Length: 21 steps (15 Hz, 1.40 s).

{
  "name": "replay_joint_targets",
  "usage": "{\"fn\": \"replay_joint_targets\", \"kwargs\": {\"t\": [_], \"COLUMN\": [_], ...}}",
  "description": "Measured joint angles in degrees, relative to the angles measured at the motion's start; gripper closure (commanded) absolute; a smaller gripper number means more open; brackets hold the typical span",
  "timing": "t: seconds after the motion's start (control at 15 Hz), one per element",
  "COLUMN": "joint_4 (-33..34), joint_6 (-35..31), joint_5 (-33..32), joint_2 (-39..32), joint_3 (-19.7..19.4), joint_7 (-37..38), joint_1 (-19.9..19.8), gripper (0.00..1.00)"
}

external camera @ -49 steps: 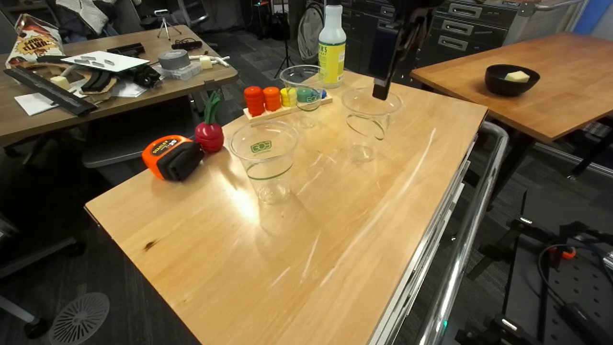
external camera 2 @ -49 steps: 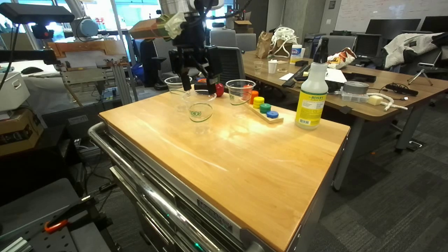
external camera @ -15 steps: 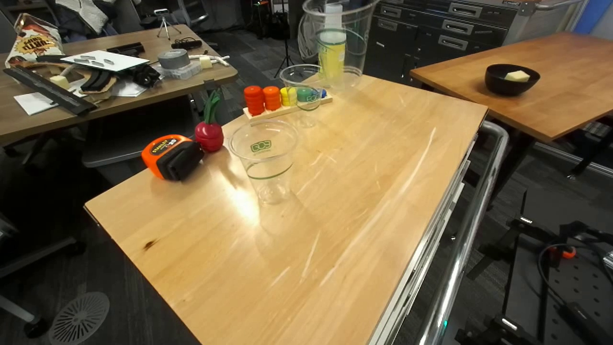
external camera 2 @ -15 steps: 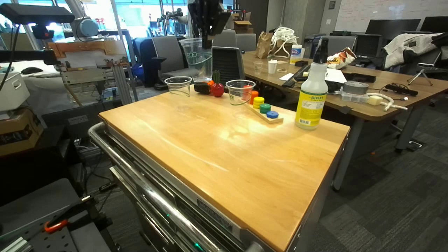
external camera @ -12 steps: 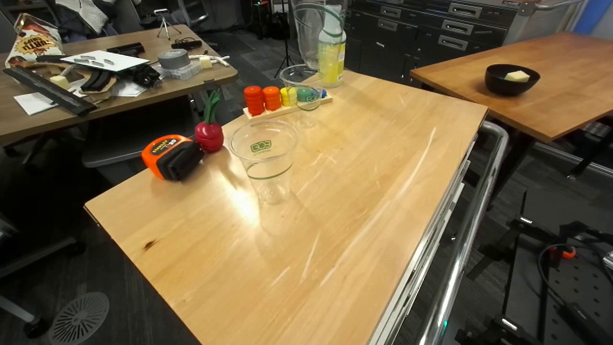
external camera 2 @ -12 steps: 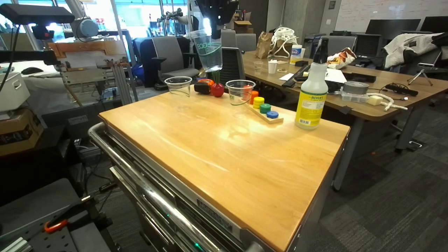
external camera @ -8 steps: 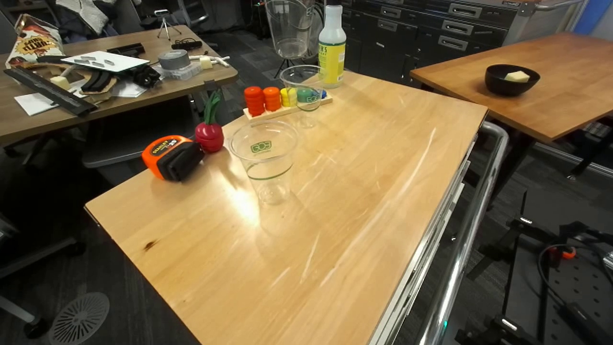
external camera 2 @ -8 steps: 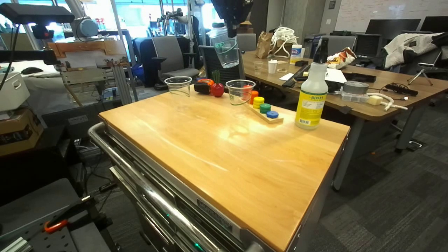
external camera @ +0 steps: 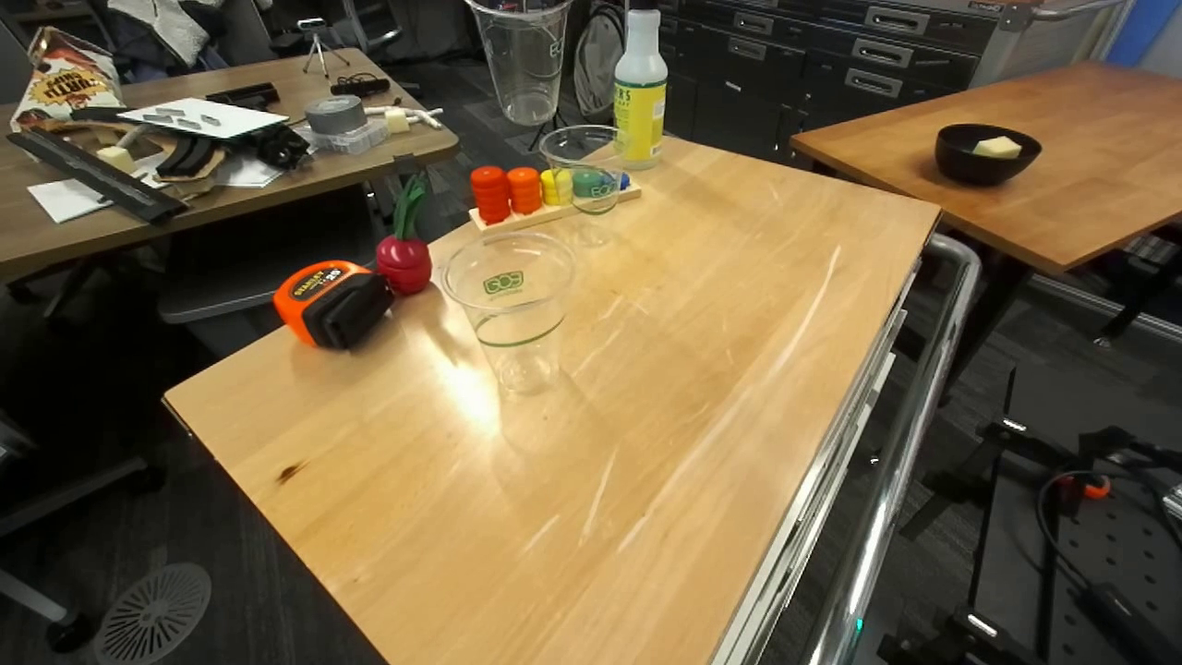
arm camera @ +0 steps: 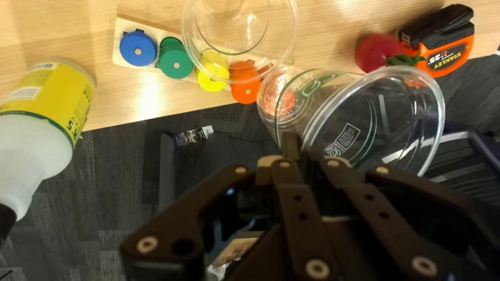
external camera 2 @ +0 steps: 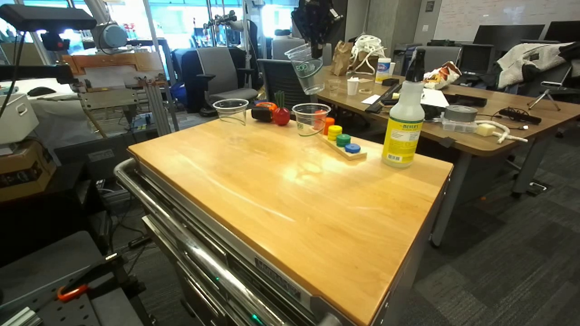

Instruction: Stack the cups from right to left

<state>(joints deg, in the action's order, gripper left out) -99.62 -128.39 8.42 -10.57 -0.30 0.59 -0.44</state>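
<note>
Lifted off the wooden bench (external camera: 702, 406) since earlier, one clear plastic tumbler (arm camera: 351, 105) is hanging tilted, the black tool (arm camera: 301, 146) pinching its rim. Below, another clear tumbler (external camera 2: 308, 121) is standing beside one edge's wooden rack (external camera: 536, 219) of coloured discs (arm camera: 175, 62); a third tumbler (external camera: 517, 314) is standing farther inward.

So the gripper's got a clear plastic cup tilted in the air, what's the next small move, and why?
Probably shift the tilted clear plastic cup until it hangs over the upright clear plastic cup beside the coloured round discs. The black gripper holds it aloft, but the wrist view shows it mostly off to one side of the upright one, so lowering now would likely miss.
</note>
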Motion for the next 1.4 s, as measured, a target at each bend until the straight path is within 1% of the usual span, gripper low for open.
{"fn": "replay_joint_targets", "kwargs": {"t": [0.27,0.4,0.53,1.0,1.2,1.4], "joint_4": [0.5,0.5,0.4,0.1,0.0,0.0], "joint_6": [0.1,1.0,2.8,10.1,10.5,8.7], "joint_5": [-0.6,-2.1,-3.7,-3.7,-3.2,-2.1], "joint_2": [0.7,1.0,1.0,0.5,-0.1,-1.2], "joint_3": [-0.2,-0.5,-0.8,-1.0,-1.0,-1.0], "joint_7": [0.0,0.4,0.8,0.8,0.4,-0.9], "joint_1": [-0.1,-0.2,-0.2,-0.5,-0.7,-1.2], "gripper": [0.97,0.97,0.97,0.97,0.97,0.97]}}
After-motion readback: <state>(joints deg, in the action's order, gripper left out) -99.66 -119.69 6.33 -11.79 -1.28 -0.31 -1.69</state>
